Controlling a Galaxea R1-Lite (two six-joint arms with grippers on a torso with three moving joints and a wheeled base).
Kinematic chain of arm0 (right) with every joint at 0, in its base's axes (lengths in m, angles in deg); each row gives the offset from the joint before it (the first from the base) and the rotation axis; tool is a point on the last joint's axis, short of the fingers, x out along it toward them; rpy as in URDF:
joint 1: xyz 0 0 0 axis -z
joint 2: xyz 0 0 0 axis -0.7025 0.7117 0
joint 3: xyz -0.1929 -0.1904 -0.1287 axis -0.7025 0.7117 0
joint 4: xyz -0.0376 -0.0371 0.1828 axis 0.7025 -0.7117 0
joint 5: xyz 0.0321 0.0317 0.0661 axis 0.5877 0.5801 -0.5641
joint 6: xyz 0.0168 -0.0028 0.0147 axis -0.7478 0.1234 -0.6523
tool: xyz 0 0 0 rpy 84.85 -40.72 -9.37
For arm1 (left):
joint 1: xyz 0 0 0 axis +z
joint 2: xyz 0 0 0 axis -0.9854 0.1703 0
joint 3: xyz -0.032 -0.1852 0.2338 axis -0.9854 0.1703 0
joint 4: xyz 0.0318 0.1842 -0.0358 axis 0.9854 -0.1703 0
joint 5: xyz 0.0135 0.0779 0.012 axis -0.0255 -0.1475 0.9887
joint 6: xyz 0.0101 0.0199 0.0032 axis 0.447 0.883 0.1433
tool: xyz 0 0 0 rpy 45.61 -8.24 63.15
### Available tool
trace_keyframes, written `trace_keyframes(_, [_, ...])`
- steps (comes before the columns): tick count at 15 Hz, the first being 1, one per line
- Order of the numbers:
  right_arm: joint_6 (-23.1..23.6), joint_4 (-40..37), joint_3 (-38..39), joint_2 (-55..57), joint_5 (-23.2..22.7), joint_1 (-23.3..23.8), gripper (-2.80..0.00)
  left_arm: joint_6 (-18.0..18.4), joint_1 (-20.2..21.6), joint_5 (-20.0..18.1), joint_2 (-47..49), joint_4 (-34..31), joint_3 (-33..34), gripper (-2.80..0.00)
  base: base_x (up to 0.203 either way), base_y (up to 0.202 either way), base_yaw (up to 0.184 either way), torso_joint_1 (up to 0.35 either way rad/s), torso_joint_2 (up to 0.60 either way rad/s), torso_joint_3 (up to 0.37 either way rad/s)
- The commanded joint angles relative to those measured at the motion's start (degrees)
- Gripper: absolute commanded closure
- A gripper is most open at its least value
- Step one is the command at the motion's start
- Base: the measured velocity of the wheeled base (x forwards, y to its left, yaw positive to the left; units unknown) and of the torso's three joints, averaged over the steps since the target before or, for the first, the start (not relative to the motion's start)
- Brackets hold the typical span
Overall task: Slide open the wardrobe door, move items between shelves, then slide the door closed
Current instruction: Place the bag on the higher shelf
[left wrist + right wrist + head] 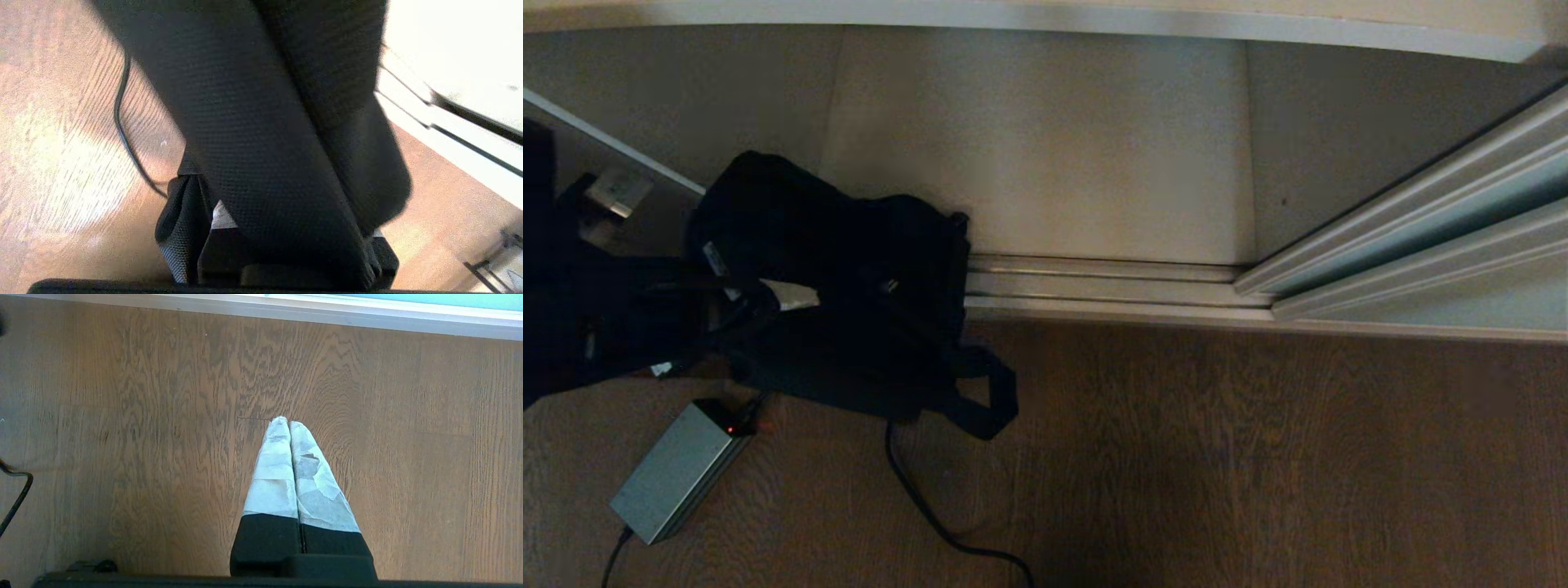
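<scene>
**Bag in hand, between shelves**

We judge that we are in the middle step: the door stands open and the item is being carried. The pale blue-green frosted glass sliding wardrobe door (1437, 245) sits pushed aside at three o'clock in the head view, leaving the white matte bottom shelf (1037, 163) bare at twelve.

The soft black fabric bag with webbing straps (849, 302) hangs at nine o'clock, over the metal door track (1111, 286) and the brown wood floor (1258, 457). Our left pincer (286, 253) is clamped on the bag's cloth, which drapes across the left wrist view. The left arm reaches in from nine o'clock, mostly hidden by the bag.

Next, we reckon, we must lift the bag to the target shelf without snagging a loose strap.

Our right pincer (289, 424) hangs idle above the floor, its taped fingers pressed together, empty.
</scene>
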Motion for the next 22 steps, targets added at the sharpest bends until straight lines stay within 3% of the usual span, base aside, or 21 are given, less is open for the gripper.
trace_keyframes(1, [-0.02, 0.08, 0.06, -0.02, 0.00, -0.05, 0.00, 0.17, 0.00, -0.06, -11.09, -4.72, 0.08, 0.00, 0.000, 0.000, 0.000, 0.000, 0.00, 0.000])
trace_keyframes(4, [-0.03, 0.08, 0.09, -0.02, 0.00, 0.01, 0.00, 1.91, 0.02, -0.14, -19.52, -18.68, 0.08, 0.00, 0.000, 0.000, 0.000, 0.000, 0.00, 0.000])
trace_keyframes(9, [-0.02, 0.08, 0.09, -0.02, 0.00, -0.07, 0.00, 2.58, 0.05, -0.19, -33.21, -30.47, 0.27, 0.00, 0.000, 0.000, 0.000, 0.000, 0.00, 0.000])
trace_keyframes(13, [-0.02, 0.06, 0.03, -0.02, 0.00, 0.02, 0.00, 8.27, 0.30, -0.05, -41.24, -39.78, 0.27, 0.00, 0.000, 0.000, 0.000, 0.000, 0.00, 0.000])
trace_keyframes(14, [-0.06, 0.05, 0.00, -0.02, 0.00, -0.03, 0.00, 11.39, 1.11, -0.03, -42.66, -40.05, -0.05, 0.00, 0.000, 0.000, 0.000, 0.000, 0.00, 0.000])
trace_keyframes(16, [-0.02, 0.01, 0.08, -0.02, 0.00, 0.02, 0.00, 23.94, 4.79, 0.16, -48.70, -40.28, -2.35, 0.00, 0.000, 0.000, 0.000, 0.000, 0.00, 0.000])
trace_keyframes(17, [-0.02, 0.03, 0.09, -0.02, 0.00, 0.02, 0.00, 28.09, 6.32, 0.58, -49.79, -40.30, -5.20, 0.00, 0.000, 0.000, 0.000, 0.000, 0.00, 0.000])
trace_keyframes(20, [-0.06, 0.04, 0.03, -0.02, 0.00, 0.02, 0.00, 34.96, 7.82, 1.58, -50.23, -40.19, -13.19, 0.00, 0.000, 0.000, 0.000, 0.000, 0.00, 0.000])
trace_keyframes(22, [-0.10, 0.00, 0.00, -0.02, 0.00, -0.07, 0.00, 37.09, 8.45, 1.62, -50.71, -38.52, -16.13, 0.00, 0.000, 0.000, 0.000, 0.000, 0.00, 0.000])
